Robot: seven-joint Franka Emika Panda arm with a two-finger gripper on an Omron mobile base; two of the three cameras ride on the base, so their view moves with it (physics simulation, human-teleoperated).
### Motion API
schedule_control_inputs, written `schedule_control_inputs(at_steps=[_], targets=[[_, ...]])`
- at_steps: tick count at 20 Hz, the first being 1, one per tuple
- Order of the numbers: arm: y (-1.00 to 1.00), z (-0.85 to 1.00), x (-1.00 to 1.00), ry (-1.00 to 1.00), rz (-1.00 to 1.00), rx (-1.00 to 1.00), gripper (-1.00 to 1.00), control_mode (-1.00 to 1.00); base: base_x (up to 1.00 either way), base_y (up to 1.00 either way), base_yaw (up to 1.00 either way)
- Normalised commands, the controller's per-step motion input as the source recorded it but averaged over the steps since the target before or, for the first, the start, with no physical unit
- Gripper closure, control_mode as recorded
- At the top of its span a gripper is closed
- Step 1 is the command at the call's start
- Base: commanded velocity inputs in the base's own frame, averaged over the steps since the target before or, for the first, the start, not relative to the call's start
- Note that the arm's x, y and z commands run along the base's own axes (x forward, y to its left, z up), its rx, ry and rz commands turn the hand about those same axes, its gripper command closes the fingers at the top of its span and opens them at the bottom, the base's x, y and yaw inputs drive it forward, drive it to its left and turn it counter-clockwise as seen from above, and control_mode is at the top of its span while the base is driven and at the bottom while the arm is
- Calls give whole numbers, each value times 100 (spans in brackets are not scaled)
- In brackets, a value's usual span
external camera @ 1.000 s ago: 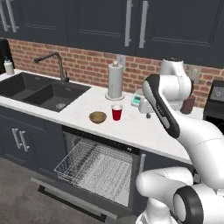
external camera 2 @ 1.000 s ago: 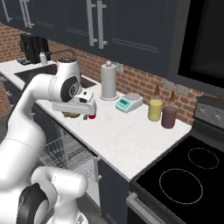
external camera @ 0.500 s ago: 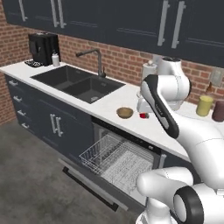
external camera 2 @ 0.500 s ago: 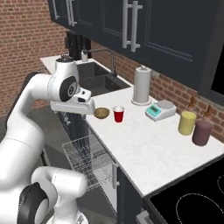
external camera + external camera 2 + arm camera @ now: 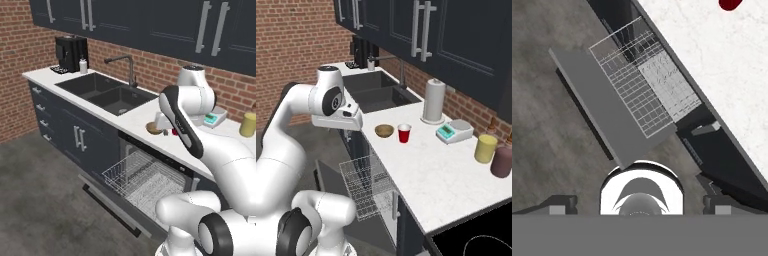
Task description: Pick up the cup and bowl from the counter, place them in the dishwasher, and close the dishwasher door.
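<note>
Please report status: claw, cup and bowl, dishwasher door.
Claw open, empty. Cup and bowl on counter. Dishwasher door down, rack pulled out, nothing blocking.

A: Back wall is red brick (image 5: 30, 45) with pale mortar; dark navy upper cabinets (image 5: 456, 45) with vertical steel bar handles hang across it.

B: Noted. Floor is mottled grey concrete (image 5: 40, 200). Dark navy lower cabinet doors (image 5: 80, 142) carry vertical handles, with a stack of drawers (image 5: 42, 117) at the left end.

A: A dark double-basin sink (image 5: 107, 92) with a dark gooseneck tap (image 5: 127, 67) is let into the worktop. A black glass cooktop (image 5: 476, 240) sits at the right end. Lighting is even, without hard shadows.
</note>
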Motion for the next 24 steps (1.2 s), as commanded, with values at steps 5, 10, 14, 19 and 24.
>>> schedule_control_inputs(at_steps=[5, 10, 14, 19, 24], targets=[[0, 0, 0, 0, 0, 0, -100, 100, 0, -24, 6], [0, 0, 0, 0, 0, 0, -100, 100, 0, -34, 3], [0, 0, 0, 0, 0, 0, -100, 100, 0, -32, 1], [0, 0, 0, 0, 0, 0, -100, 100, 0, -18, 0], [0, 0, 0, 0, 0, 0, -100, 100, 0, 0, 0]])
